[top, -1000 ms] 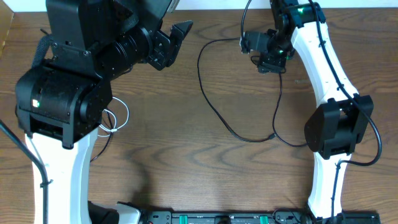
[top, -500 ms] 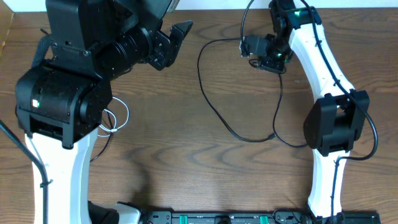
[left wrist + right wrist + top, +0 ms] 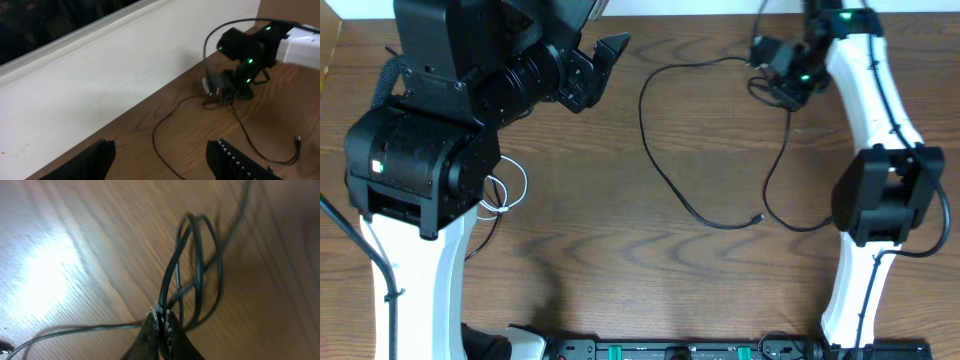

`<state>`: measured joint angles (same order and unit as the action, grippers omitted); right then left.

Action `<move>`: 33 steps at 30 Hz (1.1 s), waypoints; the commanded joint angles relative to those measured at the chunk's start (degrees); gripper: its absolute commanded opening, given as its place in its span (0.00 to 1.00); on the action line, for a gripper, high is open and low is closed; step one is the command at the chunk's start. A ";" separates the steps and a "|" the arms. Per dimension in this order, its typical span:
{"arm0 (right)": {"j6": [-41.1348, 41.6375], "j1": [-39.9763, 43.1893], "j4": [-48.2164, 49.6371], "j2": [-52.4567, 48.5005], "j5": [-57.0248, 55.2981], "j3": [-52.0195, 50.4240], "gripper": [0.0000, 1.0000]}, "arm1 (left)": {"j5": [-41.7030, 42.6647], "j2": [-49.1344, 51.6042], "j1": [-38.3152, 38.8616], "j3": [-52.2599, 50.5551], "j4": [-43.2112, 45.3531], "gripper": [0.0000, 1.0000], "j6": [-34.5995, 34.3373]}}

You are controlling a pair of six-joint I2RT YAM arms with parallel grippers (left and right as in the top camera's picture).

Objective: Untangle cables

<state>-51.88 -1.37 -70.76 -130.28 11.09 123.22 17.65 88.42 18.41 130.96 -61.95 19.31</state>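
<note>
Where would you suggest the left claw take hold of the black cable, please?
I'd say on its long left bend, the stretch of the black cable nearest the left claw. It lies flat on the table, apart from the strands the right claw pinches, so come straight down from above, jaws across the cord.

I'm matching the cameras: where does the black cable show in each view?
Overhead: the black cable loops from top right down through the centre.
Left wrist: the cable curves right of centre.
Right wrist: its loop fills the centre.
Shared landmark: the right gripper, shut on it.
</note>
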 commanded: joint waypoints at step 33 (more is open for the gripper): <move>20.24 28.44 -1.40 31.19 -7.10 8.79 0.01 | -0.33 6.32 -0.13 0.39 2.69 0.63 -0.55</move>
<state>-34.02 26.04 -72.58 -100.64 8.62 131.52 17.65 94.72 18.41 130.96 -59.53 19.29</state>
